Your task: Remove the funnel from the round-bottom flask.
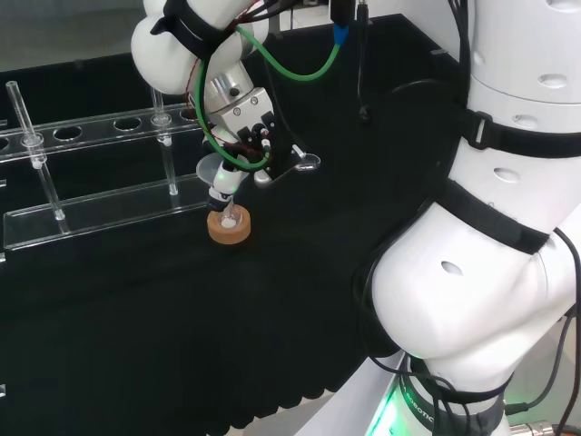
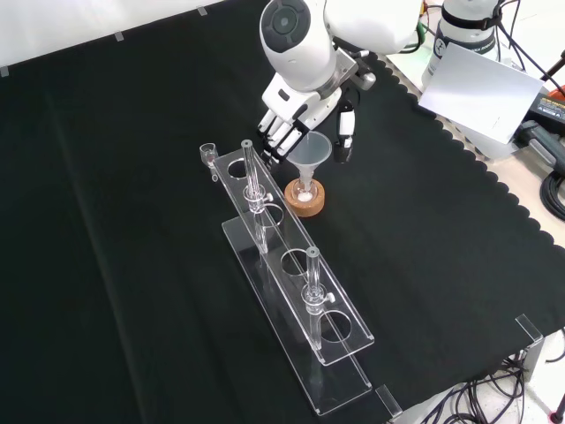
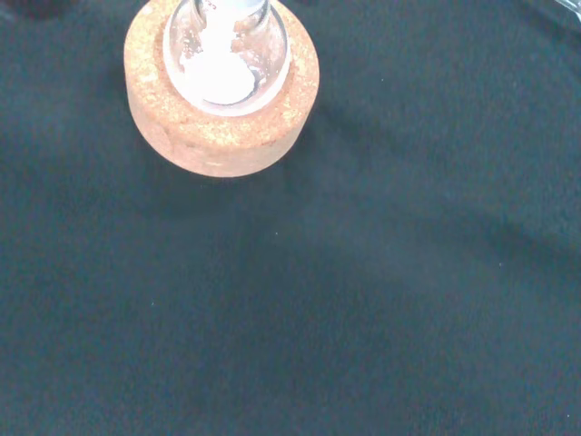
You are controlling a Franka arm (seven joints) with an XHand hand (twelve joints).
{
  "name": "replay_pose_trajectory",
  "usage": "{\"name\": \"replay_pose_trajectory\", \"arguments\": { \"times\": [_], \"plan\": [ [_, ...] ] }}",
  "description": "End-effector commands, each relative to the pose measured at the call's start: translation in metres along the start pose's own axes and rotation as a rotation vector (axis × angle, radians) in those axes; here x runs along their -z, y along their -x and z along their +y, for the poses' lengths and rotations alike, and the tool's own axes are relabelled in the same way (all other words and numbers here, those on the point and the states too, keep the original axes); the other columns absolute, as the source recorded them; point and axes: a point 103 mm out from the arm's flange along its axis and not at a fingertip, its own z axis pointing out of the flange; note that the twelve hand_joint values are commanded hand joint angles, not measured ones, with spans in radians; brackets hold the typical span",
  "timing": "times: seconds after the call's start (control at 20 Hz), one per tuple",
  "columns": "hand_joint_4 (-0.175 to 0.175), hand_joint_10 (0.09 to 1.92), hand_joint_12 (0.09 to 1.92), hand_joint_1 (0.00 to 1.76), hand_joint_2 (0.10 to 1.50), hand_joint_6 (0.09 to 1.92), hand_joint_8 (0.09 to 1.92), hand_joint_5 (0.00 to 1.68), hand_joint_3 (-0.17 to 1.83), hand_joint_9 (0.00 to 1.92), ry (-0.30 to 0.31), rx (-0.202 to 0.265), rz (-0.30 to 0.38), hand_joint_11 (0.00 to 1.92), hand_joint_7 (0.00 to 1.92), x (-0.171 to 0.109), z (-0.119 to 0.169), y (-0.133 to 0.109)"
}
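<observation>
Cork ring (image 3: 222,109) seats flask (image 3: 227,50); funnel (image 2: 312,152) in neck. My hand (image 2: 291,119) flanks it, fingers (image 2: 275,132) uncurled. Approach step; next, close and lift.

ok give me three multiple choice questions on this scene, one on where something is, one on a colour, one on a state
1. In the front view, where does the cork ring stand relative to the clear rack?
A. to the right of its far end
B. on top of it
C. past its near end

2. What colour is the cloth?
A. white
B. black
C. green

3. What is the state of the funnel?
A. lying on the cloth
B. seated in the round-bottom flask
C. resting in the rack

Answers:
1. A, the ring sits right of the rack's upper part.
2. B, the bench covering is black in every view.
3. B, its stem enters the flask on the ring, with the robot hand close beside its cone.
</observation>
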Motion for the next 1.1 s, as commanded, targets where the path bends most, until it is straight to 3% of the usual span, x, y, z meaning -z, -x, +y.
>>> {"name": "replay_pose_trajectory", "arguments": {
  "times": [0.05, 0.2, 0.35, 0.55, 1.1],
  "plan": [
    [-0.047, 0.60, 1.44, 0.66, 0.84, 0.09, 0.70, 0.32, 0.00, 0.63, 0.074, -0.025, -0.024, 0.32, 0.26, 0.002, -0.001, -0.001],
    [-0.029, 0.53, 1.38, 0.70, 0.88, 0.12, 0.67, 0.52, 0.02, 0.80, 0.132, -0.032, -0.063, 0.41, 0.47, 0.006, -0.003, -0.002],
    [-0.005, 0.44, 1.30, 0.73, 0.90, 0.38, 0.63, 0.65, 0.06, 0.95, 0.156, -0.030, -0.091, 0.54, 0.61, 0.008, -0.004, -0.004],
    [0.009, 0.39, 1.26, 0.74, 0.90, 0.62, 0.61, 0.64, 0.10, 1.02, 0.133, -0.018, -0.097, 0.61, 0.66, 0.012, -0.005, -0.004],
    [0.011, 0.39, 1.25, 0.75, 0.89, 0.69, 0.62, 0.63, 0.15, 1.05, 0.087, -0.030, -0.131, 0.61, 0.66, 0.039, -0.019, 0.007]
  ]
}}
